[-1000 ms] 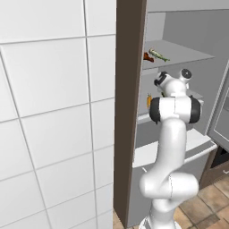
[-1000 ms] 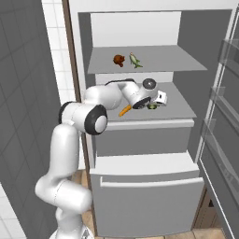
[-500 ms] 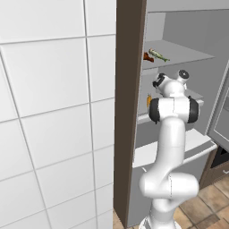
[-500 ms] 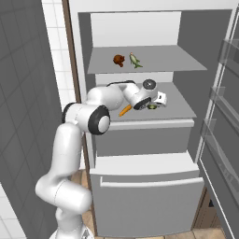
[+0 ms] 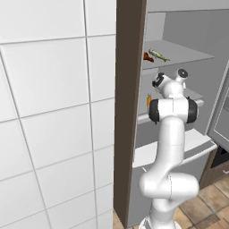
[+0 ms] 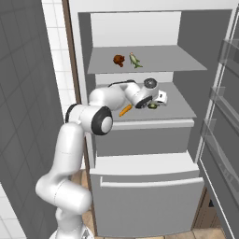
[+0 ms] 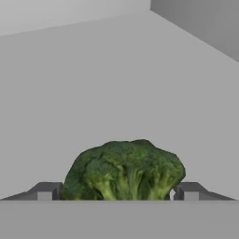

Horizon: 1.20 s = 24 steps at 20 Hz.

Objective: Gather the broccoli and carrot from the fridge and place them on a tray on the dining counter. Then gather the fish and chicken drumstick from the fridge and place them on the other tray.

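On the fridge's middle shelf (image 6: 177,109) lies the green broccoli (image 7: 123,170), small in the right base view (image 6: 152,106). My gripper (image 7: 116,191) reaches over it (image 6: 155,102), open, with one fingertip (image 7: 45,191) on each side of the head. An orange carrot (image 6: 125,110) lies just left of my hand on the same shelf and peeks out beside the arm in the left base view (image 5: 148,100). The upper shelf holds a brown chicken drumstick (image 6: 118,59) and a greenish fish (image 6: 135,59), also seen from the left base view as drumstick (image 5: 147,57) and fish (image 5: 159,55).
The fridge door (image 6: 224,121) stands open at the right with its racks facing in. A brown side panel (image 5: 129,107) and a white tiled wall (image 5: 53,112) border the fridge on the left. Closed grey drawers (image 6: 144,186) sit below the shelf.
The fingers have drawn in slightly around the broccoli. The hand has shifted a little over the shelf; the food has not moved.
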### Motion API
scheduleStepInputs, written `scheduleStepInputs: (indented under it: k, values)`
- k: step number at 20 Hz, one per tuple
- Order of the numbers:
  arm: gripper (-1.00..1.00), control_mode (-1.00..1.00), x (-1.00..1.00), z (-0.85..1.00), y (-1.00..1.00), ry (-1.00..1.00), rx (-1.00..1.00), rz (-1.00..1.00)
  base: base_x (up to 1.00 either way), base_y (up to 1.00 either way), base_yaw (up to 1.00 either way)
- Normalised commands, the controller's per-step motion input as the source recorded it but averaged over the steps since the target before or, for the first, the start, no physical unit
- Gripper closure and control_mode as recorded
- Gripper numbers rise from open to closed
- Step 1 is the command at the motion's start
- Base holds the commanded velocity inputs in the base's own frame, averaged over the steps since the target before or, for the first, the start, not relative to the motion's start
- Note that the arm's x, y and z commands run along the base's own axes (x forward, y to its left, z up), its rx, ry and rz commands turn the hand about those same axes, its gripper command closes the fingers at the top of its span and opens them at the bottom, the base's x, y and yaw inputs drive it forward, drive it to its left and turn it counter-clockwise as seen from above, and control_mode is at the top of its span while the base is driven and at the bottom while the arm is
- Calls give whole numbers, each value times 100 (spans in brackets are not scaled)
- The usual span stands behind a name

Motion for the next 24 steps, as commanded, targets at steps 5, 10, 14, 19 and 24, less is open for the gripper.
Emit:
scheduleStepInputs:
  k: [5, 10, 14, 19, 24]
  values:
    - [100, -100, -17, -4, 0, -1, 0, 0, 0, 0, 0]
    - [100, -100, -67, 0, 0, -15, 0, 0, 0, 0, 0]
    - [100, -100, -76, 12, 2, -15, 0, 0, 0, 0, 0]
    - [100, -100, -63, 31, 0, -4, 0, 0, 0, 0, 0]
    - [100, -100, -60, 72, 0, -1, 3, -1, 0, 0, 0]
